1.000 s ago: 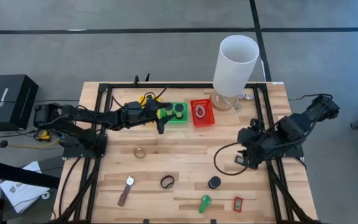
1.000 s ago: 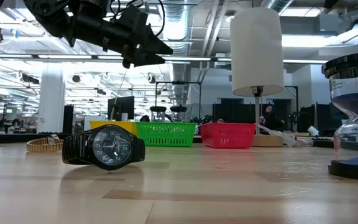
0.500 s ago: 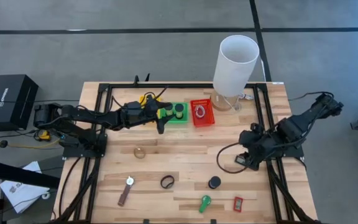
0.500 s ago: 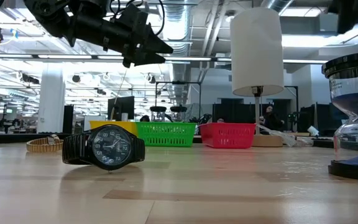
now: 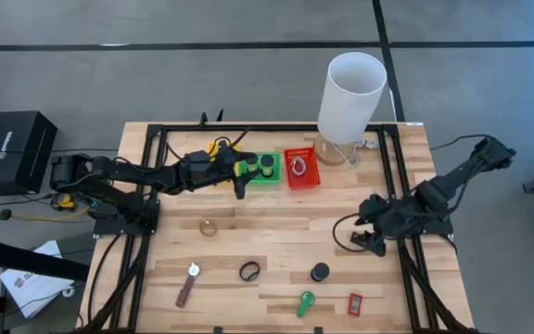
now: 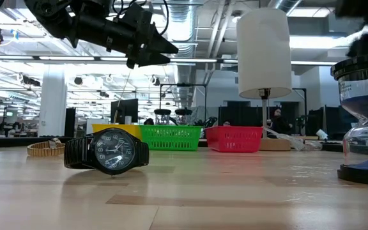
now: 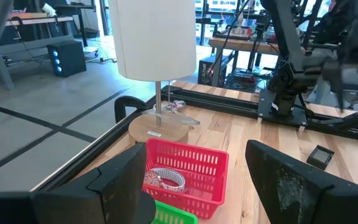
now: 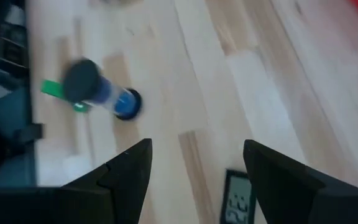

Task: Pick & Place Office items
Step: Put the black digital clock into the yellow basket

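My left gripper point(image 5: 241, 184) hangs open over the green tray point(image 5: 265, 176), which holds dark round cylinders point(image 5: 266, 161). Its wrist view looks on to the red tray point(image 7: 188, 168) with a thin ring point(image 7: 165, 180) in it. My right gripper point(image 5: 364, 239) is open and low over the table's right part. A small black rectangle with digits point(image 8: 238, 205) lies just ahead of it. The dark-capped hourglass point(image 8: 98, 99) and the green clip point(image 8: 53, 89) are farther off. A black watch point(image 6: 107, 151) lies on its side on the table.
A tall white cylinder point(image 5: 350, 88) stands on a wooden base at the far edge beside the red tray. Loose on the near half lie a thin ring point(image 5: 209, 226), a brown strip point(image 5: 187, 284), a red rectangle point(image 5: 355, 303) and the green clip point(image 5: 305, 302). Black rails frame the table.
My right arm has stretched out flatter, and its gripper has shifted a little toward the near edge and lower, over the small black rectangle.
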